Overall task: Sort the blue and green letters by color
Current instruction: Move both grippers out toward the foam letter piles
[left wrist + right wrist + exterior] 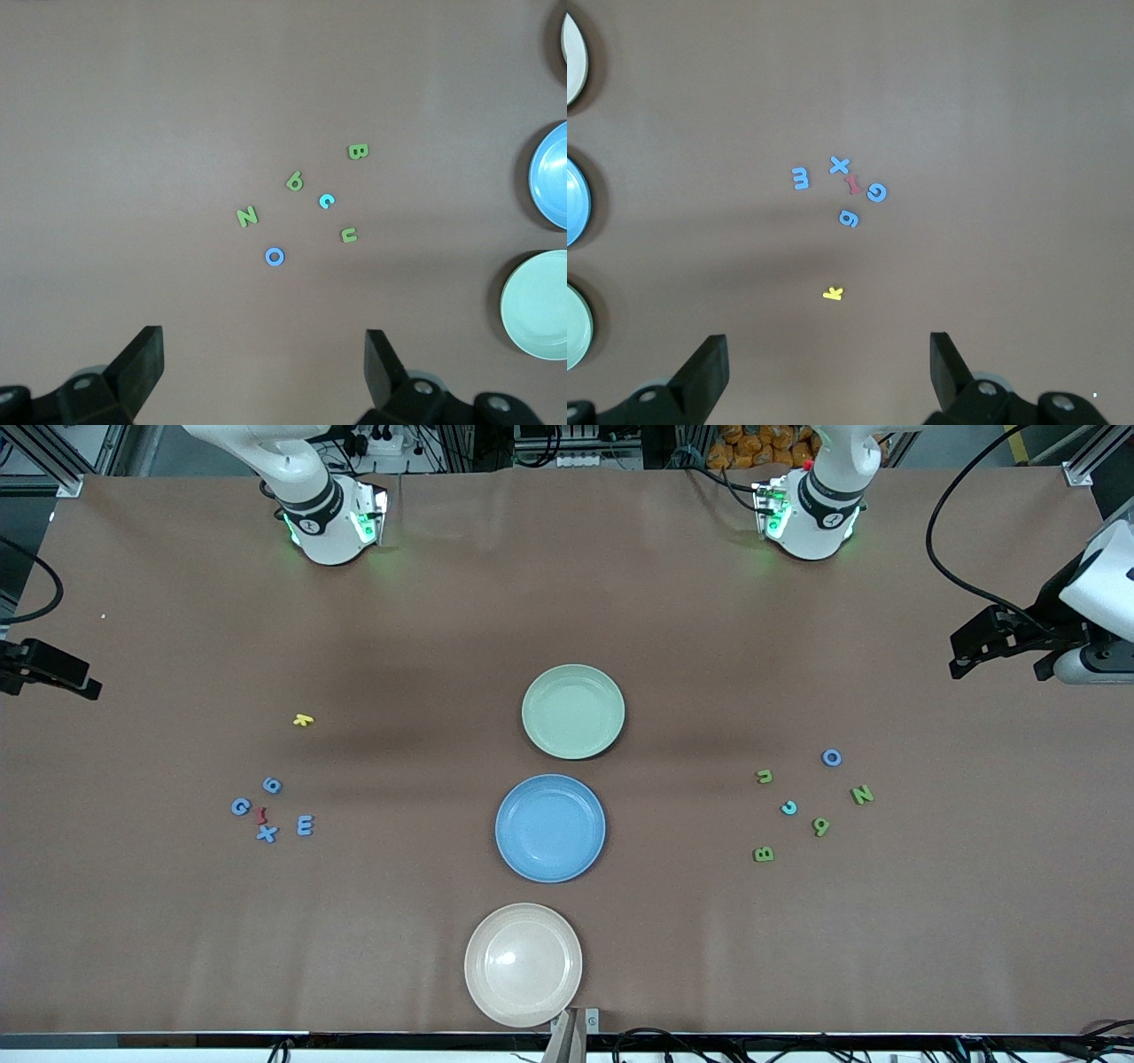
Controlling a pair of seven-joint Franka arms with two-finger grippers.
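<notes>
**Two letter piles, three plates, both hands parked up high**

The big brown paper-covered desk [177, 957] has three round plates lined up down the middle: a pale green plate [573, 711] farthest from the front camera, a blue plate [550, 828] next, and a beige plate [524, 964] nearest the camera. All three look bare.

Both arms just wait. The left hand [264, 363] hangs high over the desk at the left arm's end, fingers spread wide with nothing between them. The right hand [828, 363] does the same at the right arm's end, also wide apart and holding nothing.

Now the small stuff. Toward the right arm's end sits a tight cluster of blue foam letters: a blue G [240, 807], a blue 6 [272, 785], a blue X [267, 833] and a blue E [305, 825], with a small red piece [262, 815] right in the middle of them. A small yellow piece [303, 720] lies apart, farther from the camera.

Toward the left arm's end are the olive green ones, more loosely spread: a green N [862, 794], a green B [763, 854], a green 9 [820, 826] and a green u [764, 777]. A blue O [831, 757] sits with them, farthest from the camera, and a teal hook-shaped piece [788, 808] lies in the middle.
</notes>
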